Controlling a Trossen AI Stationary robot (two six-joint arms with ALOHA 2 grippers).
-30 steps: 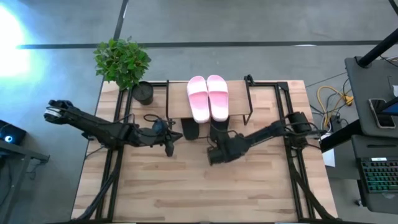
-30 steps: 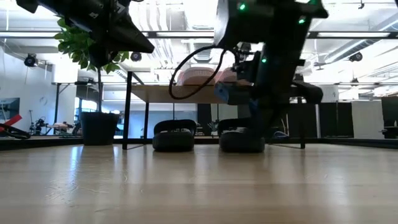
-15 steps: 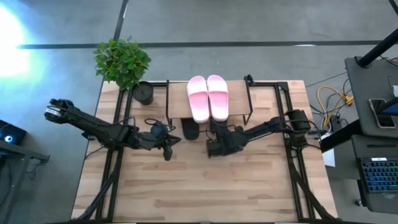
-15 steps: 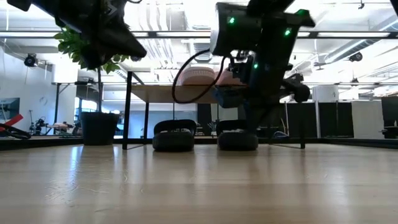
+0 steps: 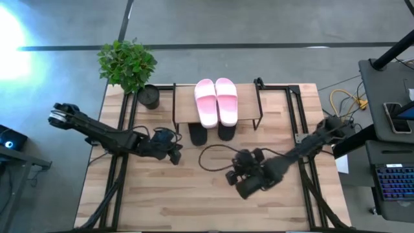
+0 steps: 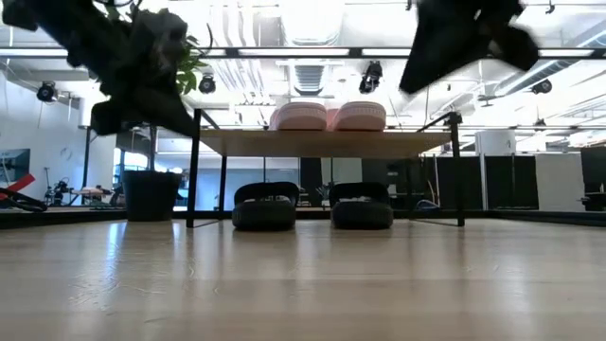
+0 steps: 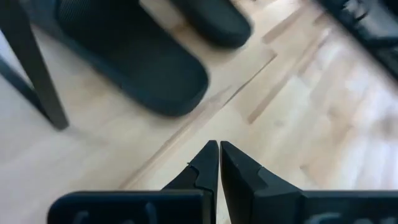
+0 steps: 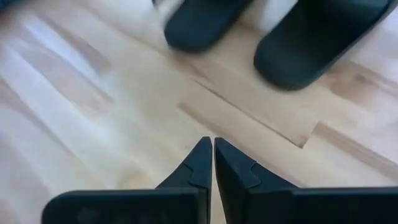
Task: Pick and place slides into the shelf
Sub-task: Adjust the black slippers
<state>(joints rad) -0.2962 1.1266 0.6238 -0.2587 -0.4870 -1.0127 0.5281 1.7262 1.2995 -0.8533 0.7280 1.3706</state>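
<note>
The pink slides [image 5: 216,101] lie side by side on the shelf's plank top [image 5: 184,107], also seen in the low view [image 6: 327,116]. The two black slides [image 5: 197,134] [image 5: 225,133] stand on the table under the shelf [image 6: 322,142], heels sticking out toward the near edge [image 6: 264,206] [image 6: 362,205]. My left gripper [image 5: 174,155] [image 7: 219,147] is shut, hovering near-left of the left black slide [image 7: 134,68]. My right gripper [image 5: 233,176] [image 8: 213,143] is shut, above the table on the near side of the black slides [image 8: 311,43], touching nothing.
A potted plant [image 5: 127,65] and its dark pot [image 5: 149,96] stand at the far left corner, beside the shelf's left frame [image 6: 194,166]. A cable loops [image 5: 210,155] over the table by the right arm. Bare wooden tabletop [image 5: 194,200] stretches toward the near edge.
My right gripper first pushed the right black slide farther under the shelf, then pulled back toward the near edge and rose clear of it. The slide stays under the shelf beside the other. My left gripper drifted slightly toward the table's left and lower.
</note>
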